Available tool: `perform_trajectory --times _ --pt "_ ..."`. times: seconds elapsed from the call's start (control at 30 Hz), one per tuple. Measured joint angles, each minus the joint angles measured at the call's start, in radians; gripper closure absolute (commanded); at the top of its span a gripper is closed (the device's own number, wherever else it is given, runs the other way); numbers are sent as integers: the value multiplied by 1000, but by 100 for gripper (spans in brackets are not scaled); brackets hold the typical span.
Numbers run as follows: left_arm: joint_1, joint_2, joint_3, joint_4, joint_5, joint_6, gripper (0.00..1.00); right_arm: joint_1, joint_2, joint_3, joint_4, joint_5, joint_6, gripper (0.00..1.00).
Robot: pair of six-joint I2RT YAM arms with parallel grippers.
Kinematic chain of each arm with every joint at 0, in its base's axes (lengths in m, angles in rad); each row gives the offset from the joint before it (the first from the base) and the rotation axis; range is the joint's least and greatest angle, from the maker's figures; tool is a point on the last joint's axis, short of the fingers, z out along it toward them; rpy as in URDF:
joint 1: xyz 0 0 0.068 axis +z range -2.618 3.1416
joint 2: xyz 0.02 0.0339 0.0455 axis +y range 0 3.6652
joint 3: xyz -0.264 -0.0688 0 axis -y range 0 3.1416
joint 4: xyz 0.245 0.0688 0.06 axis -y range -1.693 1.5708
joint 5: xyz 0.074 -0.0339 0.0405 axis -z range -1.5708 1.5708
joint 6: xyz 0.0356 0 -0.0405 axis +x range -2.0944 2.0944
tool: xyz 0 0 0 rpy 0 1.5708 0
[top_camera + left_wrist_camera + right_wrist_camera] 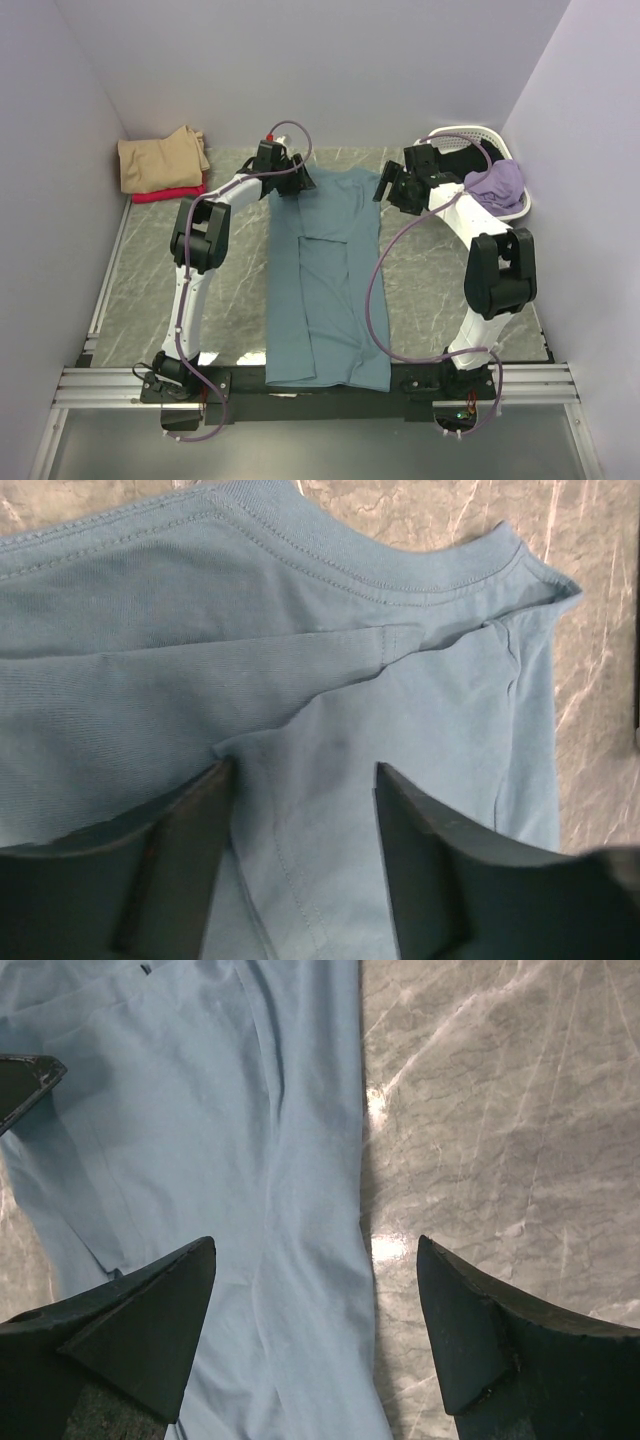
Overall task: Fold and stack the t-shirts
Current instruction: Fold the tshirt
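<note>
Nearest you, between the two arm bases, the long dusty teal-blue cotton t-shirt [325, 300] reaches the near edge of the tabletop. It lies folded into a narrow strip that runs straight away to the far middle, with its ribbed round collar at the far end.

Both arms work at that far end. The left fingers [300, 183] are parted and sit down on the cloth just below the collar, at the strip's far-left corner. Cloth lies flat between them and nothing looks pinched yet. The right fingers [390, 190] are spread wide and released. They straddle the strip's far-right edge, one over cloth and one over bare stone.

Watch the layers. If your left fingers catch only the top flap, the tucked sleeve could pull out and the fold could open. If your right fingers close too far to the right, they may catch nothing or scrape the surface. An uneven lift would probably twist the strip.

The grey marbled tabletop [150, 280] looks glossy, so I'd expect the cloth to slide on it. At far left a folded tan t-shirt [160, 160] sits on a red t-shirt [165, 196]. At far right a white lattice plastic basket [522, 207] holds a lilac t-shirt [497, 182]. Pale plain walls close in the left, far and right sides.
</note>
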Motion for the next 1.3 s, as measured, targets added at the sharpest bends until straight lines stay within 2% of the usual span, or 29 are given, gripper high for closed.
perform_trajectory --times 0.07,0.17,0.3,0.63,1.03,1.3 --pt "0 0 0 0 0 -2 51 0 5 0 2 -4 0 13" --pt "0 0 0 -6 -3 3 79 0 7 -4 4 -9 0 13" --pt "0 0 0 -8 -8 5 99 0 9 -4 7 -17 0 13" --pt "0 11 13 9 -8 6 99 -2 17 -6 10 -23 0 12" --pt "3 -113 -151 49 -77 7 99 -3 18 -18 14 -23 0 12" --pt "8 -162 -173 67 -112 9 99 -3 18 -20 17 -26 0 12"
